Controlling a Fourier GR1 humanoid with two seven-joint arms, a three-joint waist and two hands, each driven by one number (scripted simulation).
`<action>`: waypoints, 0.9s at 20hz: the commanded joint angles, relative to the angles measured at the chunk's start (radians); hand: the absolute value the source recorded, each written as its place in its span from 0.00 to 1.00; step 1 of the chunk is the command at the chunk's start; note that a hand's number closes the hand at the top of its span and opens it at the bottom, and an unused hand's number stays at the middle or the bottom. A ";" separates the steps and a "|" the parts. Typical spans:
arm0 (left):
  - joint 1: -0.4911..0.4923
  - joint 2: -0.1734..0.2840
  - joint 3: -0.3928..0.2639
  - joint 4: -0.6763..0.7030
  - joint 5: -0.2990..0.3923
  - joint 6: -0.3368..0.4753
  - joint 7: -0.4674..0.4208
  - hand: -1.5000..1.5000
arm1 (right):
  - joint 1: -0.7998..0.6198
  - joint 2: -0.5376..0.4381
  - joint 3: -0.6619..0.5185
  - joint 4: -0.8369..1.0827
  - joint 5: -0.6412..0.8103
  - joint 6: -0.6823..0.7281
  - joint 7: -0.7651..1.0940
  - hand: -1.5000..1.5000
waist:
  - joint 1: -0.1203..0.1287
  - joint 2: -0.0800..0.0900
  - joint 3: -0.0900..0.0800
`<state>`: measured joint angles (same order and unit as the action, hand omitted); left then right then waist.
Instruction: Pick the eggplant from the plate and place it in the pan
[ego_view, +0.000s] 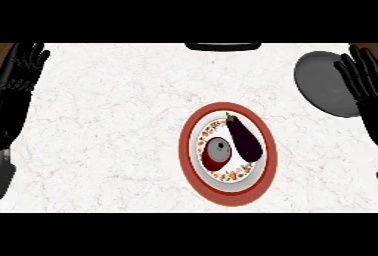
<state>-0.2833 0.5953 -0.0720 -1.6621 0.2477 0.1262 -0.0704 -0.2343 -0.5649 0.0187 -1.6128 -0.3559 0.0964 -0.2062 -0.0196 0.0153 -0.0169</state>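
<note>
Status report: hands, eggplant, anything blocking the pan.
Left hand and right hand open, resting at the edges. Eggplant on plate, beside a red object. Pan partly behind right hand.

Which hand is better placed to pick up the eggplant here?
Probably the right hand. The eggplant lies on the right half of the plate, and the pan sits right beside that hand. The left hand rests open at the far left edge.
</note>
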 joint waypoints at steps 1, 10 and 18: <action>0.001 -0.061 -0.037 0.044 -0.016 0.011 -0.005 0.50 | -0.100 -0.023 0.088 0.097 0.035 0.109 0.037 1.00 | 0.038 -0.006 0.017; 0.042 -0.190 -0.075 0.177 0.011 0.102 0.107 0.50 | -0.256 -0.084 0.352 0.255 0.327 0.394 -0.137 0.00 | 0.072 0.005 0.020; 0.004 -0.201 -0.040 0.220 -0.002 0.122 0.130 0.50 | -0.488 -0.256 0.283 0.373 0.458 0.527 -0.313 0.00 | 0.044 -0.008 0.017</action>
<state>-0.2428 0.3959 -0.1331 -1.4729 0.2490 0.2377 0.0330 -0.6111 -0.7639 0.2976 -1.2921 0.0371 0.5380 -0.4691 0.0369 0.0125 0.0005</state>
